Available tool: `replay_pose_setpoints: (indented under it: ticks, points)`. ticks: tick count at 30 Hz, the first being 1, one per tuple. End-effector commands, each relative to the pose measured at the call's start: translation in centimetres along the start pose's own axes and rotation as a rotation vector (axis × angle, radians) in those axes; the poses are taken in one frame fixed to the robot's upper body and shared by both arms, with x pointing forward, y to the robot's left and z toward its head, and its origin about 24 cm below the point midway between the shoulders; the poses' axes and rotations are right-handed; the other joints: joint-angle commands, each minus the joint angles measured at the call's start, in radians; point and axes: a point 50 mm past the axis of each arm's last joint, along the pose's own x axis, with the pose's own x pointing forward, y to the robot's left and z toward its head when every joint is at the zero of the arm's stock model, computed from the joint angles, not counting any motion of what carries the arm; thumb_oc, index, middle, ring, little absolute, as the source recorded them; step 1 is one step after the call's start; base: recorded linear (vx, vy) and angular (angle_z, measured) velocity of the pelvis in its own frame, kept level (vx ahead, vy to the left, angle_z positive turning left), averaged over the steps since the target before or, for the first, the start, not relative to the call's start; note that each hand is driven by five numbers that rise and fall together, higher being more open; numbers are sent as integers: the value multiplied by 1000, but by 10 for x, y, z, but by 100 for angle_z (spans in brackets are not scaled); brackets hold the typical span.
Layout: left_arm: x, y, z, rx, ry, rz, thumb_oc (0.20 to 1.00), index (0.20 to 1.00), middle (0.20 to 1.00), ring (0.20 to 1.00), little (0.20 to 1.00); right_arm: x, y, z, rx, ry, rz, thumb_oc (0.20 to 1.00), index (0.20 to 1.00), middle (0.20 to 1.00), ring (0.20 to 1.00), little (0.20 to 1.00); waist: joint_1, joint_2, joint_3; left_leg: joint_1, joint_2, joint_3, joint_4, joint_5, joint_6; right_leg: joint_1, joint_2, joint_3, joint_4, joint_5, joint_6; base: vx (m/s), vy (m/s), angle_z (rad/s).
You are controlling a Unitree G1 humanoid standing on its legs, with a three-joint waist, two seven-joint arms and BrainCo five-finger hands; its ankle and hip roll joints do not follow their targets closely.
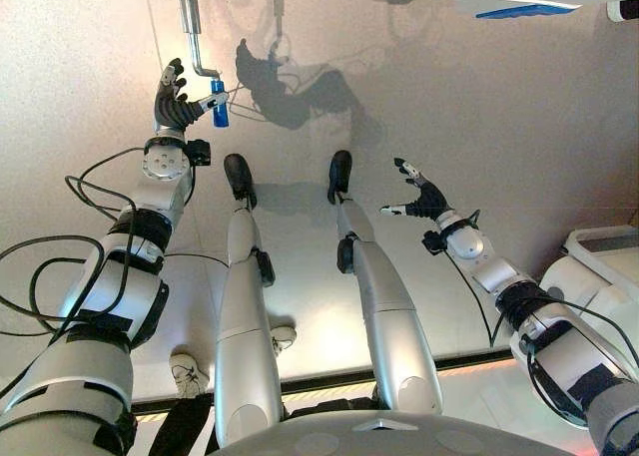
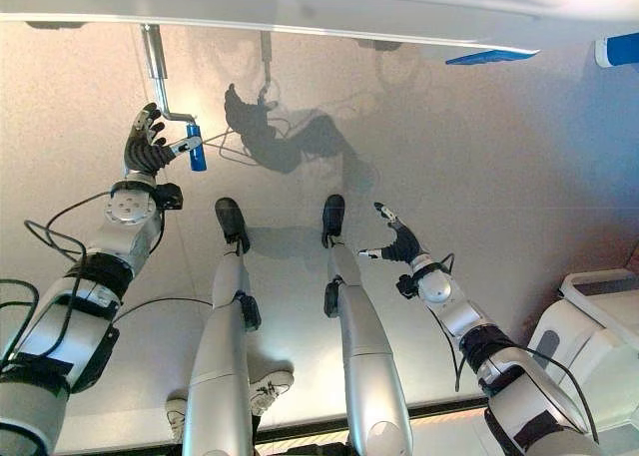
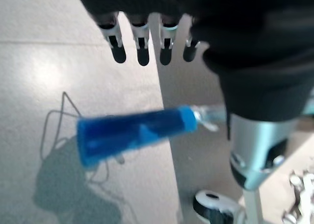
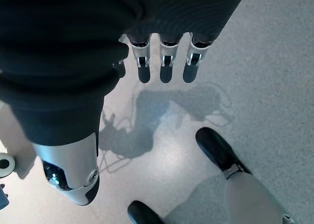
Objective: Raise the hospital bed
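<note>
While my left hand (image 1: 175,102) reaches to the upper left of the left eye view, its thumb lies alongside the blue crank handle (image 1: 219,116) and the fingers stand nearly straight above it, so nothing is closed around the grip yet. From the left wrist view the blue grip (image 3: 132,133) lies crosswise just past my fingertips (image 3: 142,50), with the thumb (image 3: 255,155) off to one side of its metal end.

That grip hangs on a bent steel crank arm (image 1: 195,37) that runs up to the underside of the hospital bed frame (image 2: 319,7) along the top edge of the frame.

My right hand (image 1: 424,199) hangs right of centre over the grey floor (image 1: 479,107), fingers spread and relaxed, holding nothing.

As I judge it, the step in hand is taking hold of the grip before any cranking. To do it well I should bring my palm square against the blue sleeve, wrap the fingers right round it and seat the thumb opposite, since a loose thumb contact would likely slip once the crank resists. Then I would turn in a smooth circle about the crank's axis, letting the sleeve rotate in my grasp.
</note>
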Motion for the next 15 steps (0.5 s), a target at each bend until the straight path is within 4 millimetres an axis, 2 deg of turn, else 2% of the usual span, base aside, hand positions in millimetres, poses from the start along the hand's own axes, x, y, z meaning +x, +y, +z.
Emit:
replay_pose_setpoints:
  ticks: [1, 15]
  points:
    - [8, 7, 25, -16, -88, -6, 1000, 1000, 1000, 1000, 1000, 3, -5, 7, -22, -37, 3, 1000, 1000, 1000, 1000, 1000, 9, -18, 39, 77, -58, 32, 36, -98, 26, 14, 23, 51, -32, 86, 119, 0, 0, 0]
    - [16, 5, 42, 28, -118, -47, 1000, 1000, 1000, 1000, 1000, 4, -3, 11, -35, -51, 30, 1000, 1000, 1000, 1000, 1000, 3, -15, 42, 79, -59, 31, 39, -99, 25, 13, 24, 52, -30, 88, 120, 0, 0, 0]
